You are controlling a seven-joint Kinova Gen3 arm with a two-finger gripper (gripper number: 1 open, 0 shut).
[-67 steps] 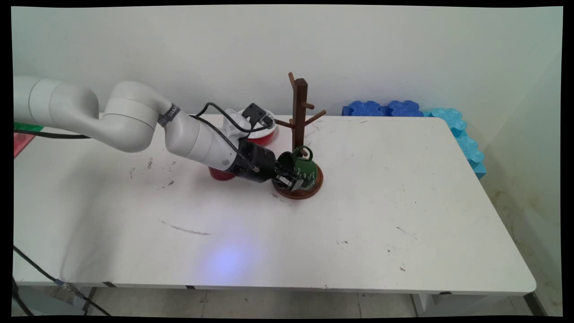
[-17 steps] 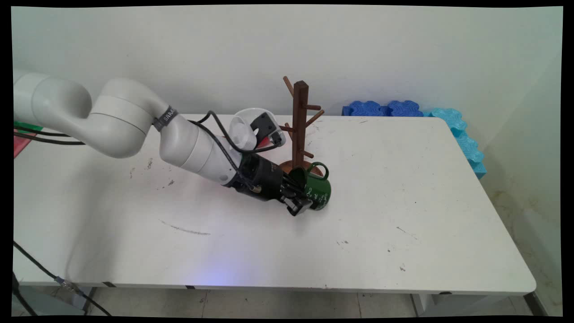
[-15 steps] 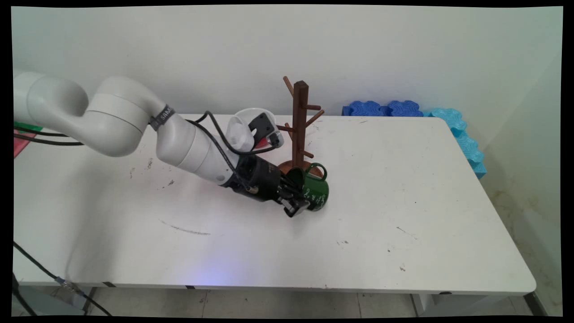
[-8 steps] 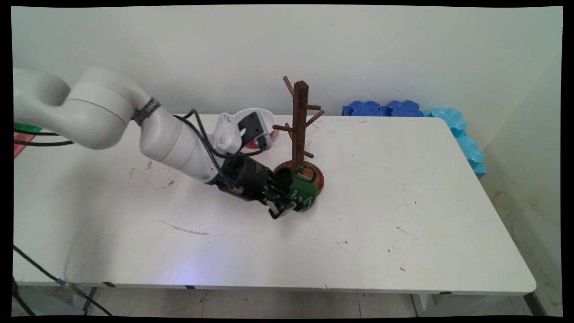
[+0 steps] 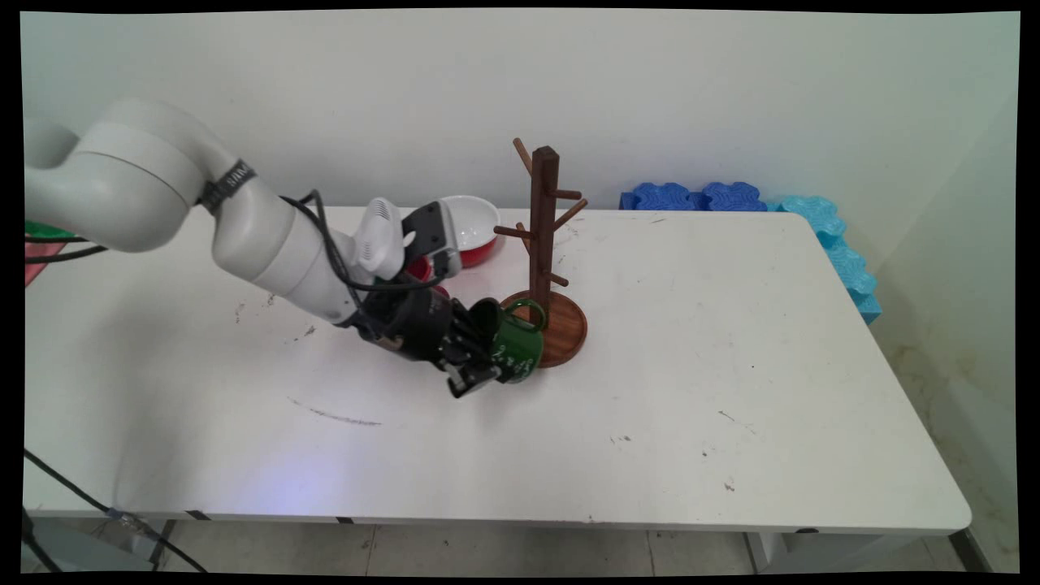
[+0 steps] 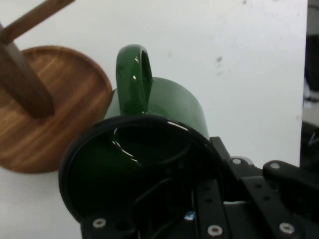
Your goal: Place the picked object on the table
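Observation:
My gripper (image 5: 481,357) is shut on the rim of a green mug (image 5: 512,348), one finger inside it and one outside. The mug lies on its side just above the table, mouth toward the arm and handle (image 5: 530,309) pointing up. It hangs at the front left of the wooden mug tree (image 5: 543,219), next to its round base (image 5: 566,333). In the hand view the green mug (image 6: 164,107) fills the middle with its dark mouth toward me, and the tree's base (image 6: 52,119) lies at the left. The black linkage (image 6: 249,199) covers the lower right.
A white bowl with a red outside (image 5: 471,231) sits behind the arm, left of the tree. Blue foam pieces (image 5: 699,197) lie along the table's far right edge and corner (image 5: 845,260). The tree's pegs (image 5: 569,213) stick out at several heights.
The arm has drawn back to the left with the mug. The mug has gone from the front right of the tree's base to its front left.

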